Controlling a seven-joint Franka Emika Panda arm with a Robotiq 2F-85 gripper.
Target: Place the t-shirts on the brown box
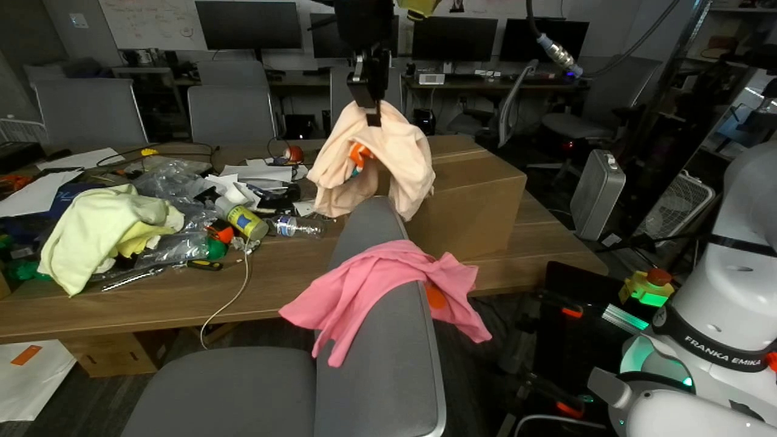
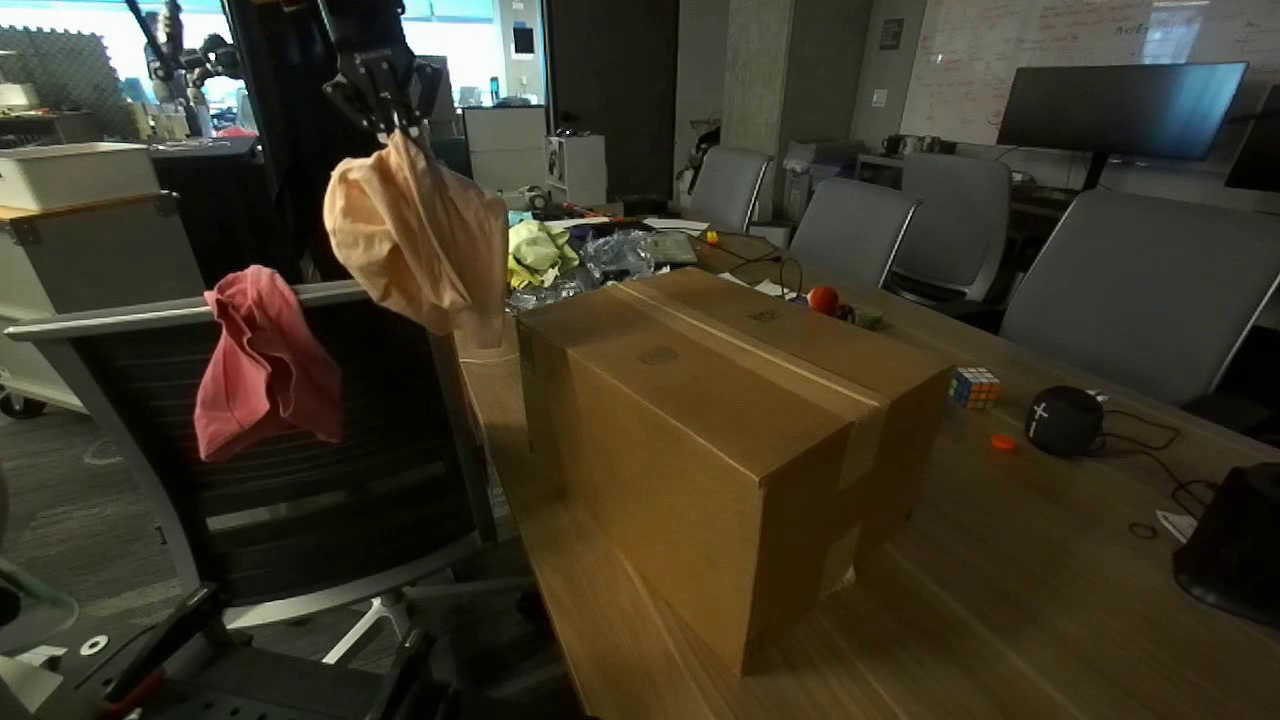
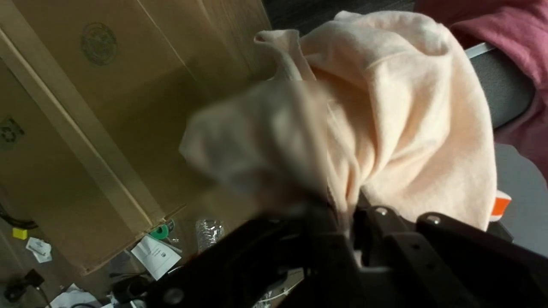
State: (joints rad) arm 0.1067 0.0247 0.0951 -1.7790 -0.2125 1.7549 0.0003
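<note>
A peach t-shirt [image 1: 413,149] hangs bunched from my gripper [image 1: 373,114], which is shut on it, in both exterior views [image 2: 425,225]. In the wrist view, the cloth [image 3: 406,94] is pinched between the fingers [image 3: 349,214]. The brown box [image 2: 650,440] stands closed on the table; its taped top [image 3: 141,81] also shows in the wrist view. The shirt hangs beside the box's near end, above the chair back. A pink t-shirt [image 1: 376,273] is draped over the chair back, also seen in an exterior view [image 2: 265,370]. Part of the pink shirt is hidden behind the chair.
A grey chair [image 1: 388,364] stands against the wooden table [image 1: 285,267]. A yellow-green cloth [image 1: 103,224] lies on clutter with plastic bags, a yellow can [image 1: 246,221] and a bottle [image 1: 297,227]. A Rubik's cube [image 2: 974,387] and black speaker [image 2: 1065,420] stand beyond the box.
</note>
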